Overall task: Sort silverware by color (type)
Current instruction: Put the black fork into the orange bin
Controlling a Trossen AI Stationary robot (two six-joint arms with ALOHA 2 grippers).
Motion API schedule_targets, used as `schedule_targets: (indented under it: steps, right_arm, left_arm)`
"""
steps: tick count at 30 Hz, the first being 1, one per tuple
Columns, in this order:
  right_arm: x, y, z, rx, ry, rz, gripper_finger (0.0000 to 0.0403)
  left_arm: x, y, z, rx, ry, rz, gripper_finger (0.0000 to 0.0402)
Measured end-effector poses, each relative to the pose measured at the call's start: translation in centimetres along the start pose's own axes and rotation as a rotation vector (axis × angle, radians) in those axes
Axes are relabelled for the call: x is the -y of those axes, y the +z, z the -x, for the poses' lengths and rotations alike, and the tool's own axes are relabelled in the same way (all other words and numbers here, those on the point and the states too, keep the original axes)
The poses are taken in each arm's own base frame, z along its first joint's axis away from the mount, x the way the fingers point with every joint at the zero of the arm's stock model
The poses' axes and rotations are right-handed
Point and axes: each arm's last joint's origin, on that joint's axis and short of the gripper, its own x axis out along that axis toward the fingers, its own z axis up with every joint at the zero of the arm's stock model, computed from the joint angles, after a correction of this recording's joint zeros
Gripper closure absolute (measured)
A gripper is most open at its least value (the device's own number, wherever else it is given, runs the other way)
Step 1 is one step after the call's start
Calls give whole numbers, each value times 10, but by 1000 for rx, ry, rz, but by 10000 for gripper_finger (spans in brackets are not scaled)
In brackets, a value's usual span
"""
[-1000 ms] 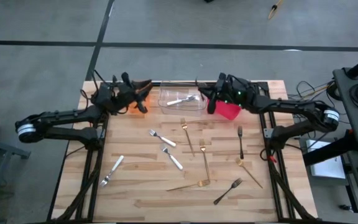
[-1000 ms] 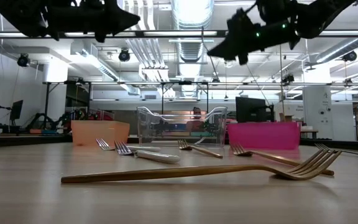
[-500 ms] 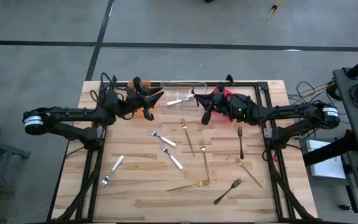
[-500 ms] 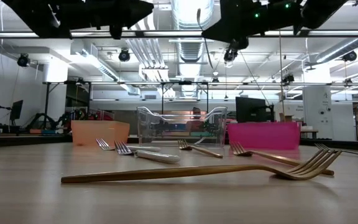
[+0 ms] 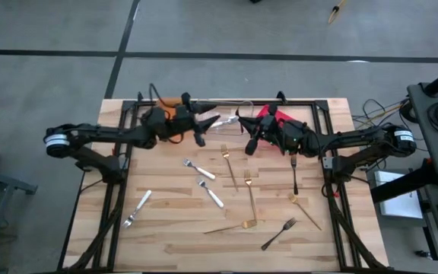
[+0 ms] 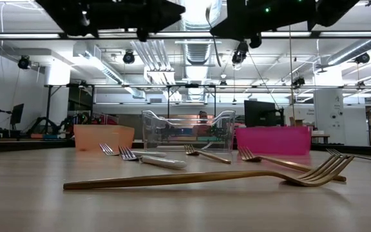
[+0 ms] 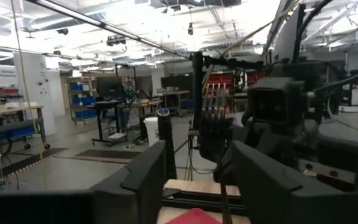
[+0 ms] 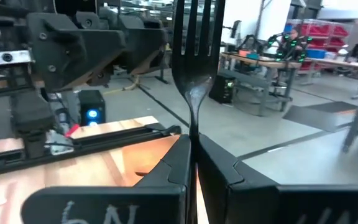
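Note:
My right gripper (image 5: 249, 143) hangs over the table's far middle, shut on a black fork (image 8: 196, 56). My left gripper (image 5: 207, 131) faces it from the left, over the clear bin (image 5: 230, 122), open. In the left wrist view its fingers frame the black fork (image 7: 214, 118), which is farther off and untouched. Flat on the wood lie silver forks (image 5: 198, 169) (image 5: 137, 207), gold forks (image 5: 251, 194) (image 5: 228, 164) and black forks (image 5: 293, 173) (image 5: 278, 232). A silver fork (image 5: 217, 122) rests inside the clear bin. My right gripper pinches the black fork between its two fingers on the handle just below the neck (image 8: 194, 127). The fingers come about level from the table's right side and lie across the fork. The fork stands upright with its tines up, lifted clear of the table.
An orange bin (image 6: 104, 137), the clear bin (image 6: 187, 130) and a red bin (image 6: 273, 140) stand in a row along the far edge. A black fork (image 6: 205, 177) lies nearest the front. Black frame rails (image 5: 122, 190) run down both table sides.
My left gripper has gone toward the table's right, from the orange bin to over the clear bin, and has opened wider. My right gripper has come a little nearer, turning the black fork toward the left gripper.

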Motion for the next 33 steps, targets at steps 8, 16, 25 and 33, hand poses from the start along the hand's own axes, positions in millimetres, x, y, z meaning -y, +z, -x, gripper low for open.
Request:
schedule_targets:
  steps: [8, 16, 25, 33]
  right_arm:
    - [1, -1, 0, -10, -44, 34, 391]
    - [3, -1, 0, -20, -113, 89, 391]
    - [3, -1, 0, -23, -109, 152, 391]
    - [3, -1, 0, -25, -110, 152, 391]
  left_arm:
    - [2, -11, -35, -17, -34, -29, 190]
    - [4, -18, -55, -20, -56, -19, 197]
    - [5, -20, -78, -3, -54, 31, 199]
    - [4, -18, -84, 2, 2, 62, 258]
